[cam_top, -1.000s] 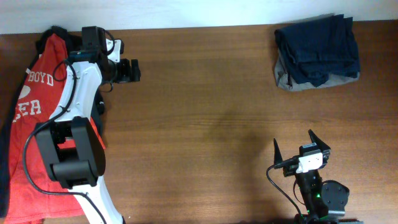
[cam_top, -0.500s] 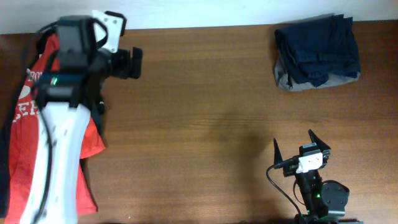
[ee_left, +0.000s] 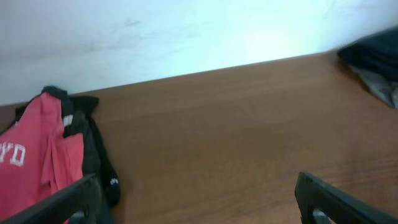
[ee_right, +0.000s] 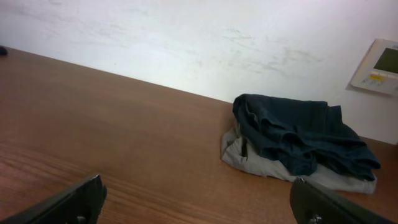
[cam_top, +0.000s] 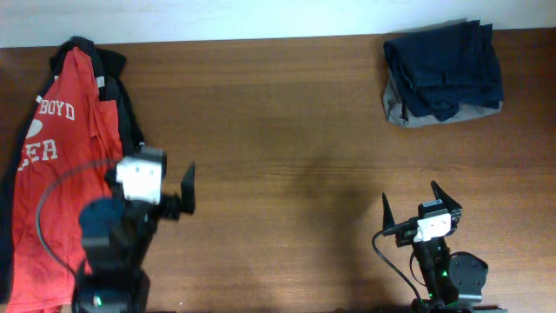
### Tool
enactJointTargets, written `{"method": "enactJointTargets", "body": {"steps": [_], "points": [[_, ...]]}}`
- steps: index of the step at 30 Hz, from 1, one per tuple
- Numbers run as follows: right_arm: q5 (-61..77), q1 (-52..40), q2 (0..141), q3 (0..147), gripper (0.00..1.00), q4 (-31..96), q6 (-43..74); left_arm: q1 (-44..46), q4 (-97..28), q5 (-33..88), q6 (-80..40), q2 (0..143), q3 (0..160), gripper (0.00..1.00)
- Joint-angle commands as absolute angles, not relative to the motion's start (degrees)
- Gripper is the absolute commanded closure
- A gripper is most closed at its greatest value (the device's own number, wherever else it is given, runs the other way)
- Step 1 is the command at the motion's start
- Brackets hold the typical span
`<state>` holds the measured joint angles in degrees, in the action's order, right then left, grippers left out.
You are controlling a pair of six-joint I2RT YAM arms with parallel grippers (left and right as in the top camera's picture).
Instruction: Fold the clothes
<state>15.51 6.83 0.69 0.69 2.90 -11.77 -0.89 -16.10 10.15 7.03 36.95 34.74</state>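
A red shirt with white letters (cam_top: 56, 165) lies spread over dark clothes (cam_top: 122, 96) at the table's left edge; it also shows in the left wrist view (ee_left: 31, 155). A folded pile of dark blue cloth (cam_top: 445, 65) on grey cloth (cam_top: 408, 116) sits at the far right; it also shows in the right wrist view (ee_right: 292, 134). My left gripper (cam_top: 165, 187) is open and empty, beside the red shirt near the front left. My right gripper (cam_top: 421, 202) is open and empty near the front right edge.
The brown wooden table (cam_top: 287, 130) runs between the two piles. A white wall (ee_right: 186, 43) stands behind it, with a small white wall panel (ee_right: 379, 65) at the right.
My left arm has pulled back from the far left of the table to the front left, uncovering the red shirt. The right arm has not moved.
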Motion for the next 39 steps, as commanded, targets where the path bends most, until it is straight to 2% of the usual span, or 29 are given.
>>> {"method": "enactJointTargets", "body": {"steps": [1,7,17,22,39], "points": [[15.9,7.2,0.3,0.3,0.01,3.0,-11.0,-4.4,-12.9,14.1,0.8,26.6,24.4,0.01],[15.9,7.2,0.3,0.3,0.01,3.0,-11.0,-4.8,-11.3,13.9,0.9,13.5,13.9,0.01],[15.9,7.2,0.3,0.3,0.02,3.0,-11.0,-4.7,4.8,7.1,0.9,4.5,0.4,0.01],[15.9,7.2,0.3,0.3,0.01,3.0,-11.0,-4.0,-4.5,4.1,1.1,0.4,0.5,0.01],[15.9,7.2,0.3,0.3,0.01,3.0,-11.0,-2.5,-4.4,3.6,2.0,0.3,0.5,0.01]]}}
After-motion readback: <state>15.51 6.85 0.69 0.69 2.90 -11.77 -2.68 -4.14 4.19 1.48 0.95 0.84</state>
